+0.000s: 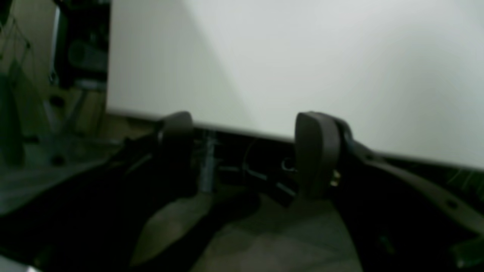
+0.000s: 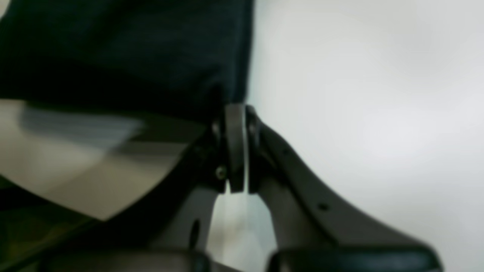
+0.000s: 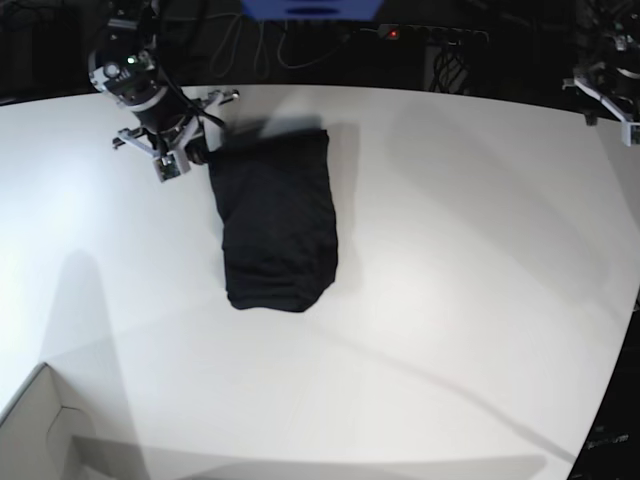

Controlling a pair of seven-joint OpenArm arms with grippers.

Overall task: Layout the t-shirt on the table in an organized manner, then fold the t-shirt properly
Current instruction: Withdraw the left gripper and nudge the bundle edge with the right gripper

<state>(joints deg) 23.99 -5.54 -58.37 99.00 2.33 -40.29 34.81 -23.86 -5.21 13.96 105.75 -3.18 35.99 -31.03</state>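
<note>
The black t-shirt (image 3: 278, 215) lies as a compact folded oblong on the white table (image 3: 450, 250), left of the middle. My right gripper (image 3: 197, 152) is at the shirt's far left corner. In the right wrist view its fingers (image 2: 235, 143) are pressed together, shut on the corner of the t-shirt (image 2: 124, 53). My left gripper (image 1: 245, 151) hangs open at the table's (image 1: 302, 56) edge with nothing between its fingers (image 1: 317, 155). In the base view the left arm (image 3: 608, 82) is at the far right corner, well away from the shirt.
A pale cardboard box corner (image 3: 40, 430) juts in at the front left. Cables and a power strip (image 3: 430, 32) run behind the table's far edge. The table's curved edge (image 3: 600, 400) falls away at the front right.
</note>
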